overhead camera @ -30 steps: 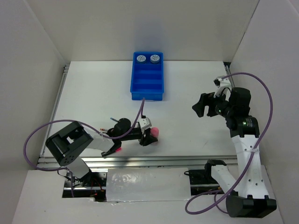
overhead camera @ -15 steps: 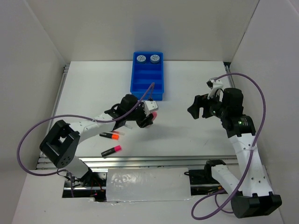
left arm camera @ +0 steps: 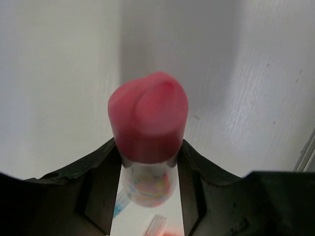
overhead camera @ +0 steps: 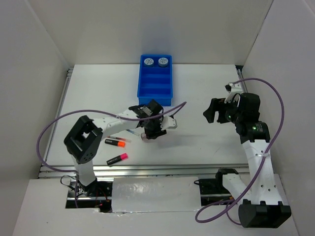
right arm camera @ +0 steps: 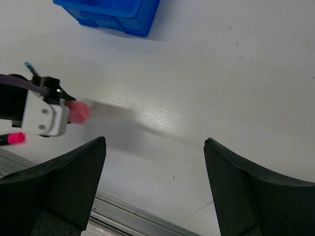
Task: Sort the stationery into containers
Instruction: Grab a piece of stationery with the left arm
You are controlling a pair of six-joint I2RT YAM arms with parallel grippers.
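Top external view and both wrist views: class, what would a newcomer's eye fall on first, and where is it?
The pink cylinder stands out, clamped in the left claw at mid-table, just on the near side of the blue tray. Next come the two patterned rolls side by side in the tray's farthest compartment. The right claw is open and holds nothing, over the right of the table.
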